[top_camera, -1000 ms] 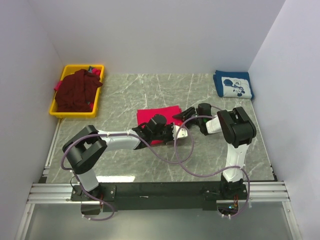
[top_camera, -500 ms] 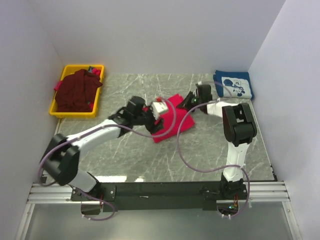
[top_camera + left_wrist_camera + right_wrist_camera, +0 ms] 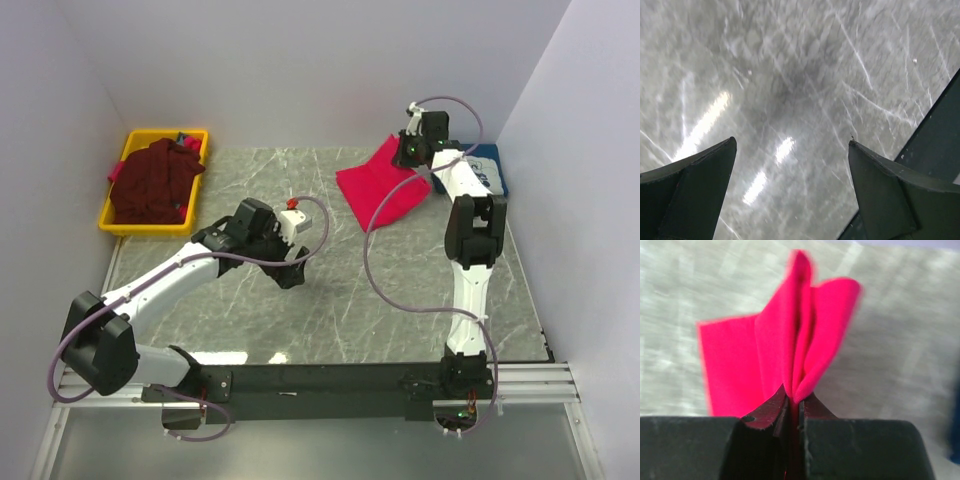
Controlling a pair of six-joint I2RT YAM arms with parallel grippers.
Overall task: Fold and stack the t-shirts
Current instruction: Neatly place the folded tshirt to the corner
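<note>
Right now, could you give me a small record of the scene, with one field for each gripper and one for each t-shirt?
left gripper: open, empty, above the bare grey marble-patterned table
right gripper: shut on the bright crimson-red cloth t-shirt, which hangs folded from it
navy t-shirt with white print: folded, at the far right corner, partly hidden by the right arm
dark maroon t-shirt: unfolded, heaped in the yellow plastic bin at the far left

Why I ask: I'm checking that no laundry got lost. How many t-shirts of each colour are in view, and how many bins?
crimson-red t-shirt: 1, plus more red cloth in the bin
navy t-shirt: 1
dark maroon t-shirt: 1
yellow bin: 1
Total: more than 4 things, at least 3 of them t-shirts
</note>
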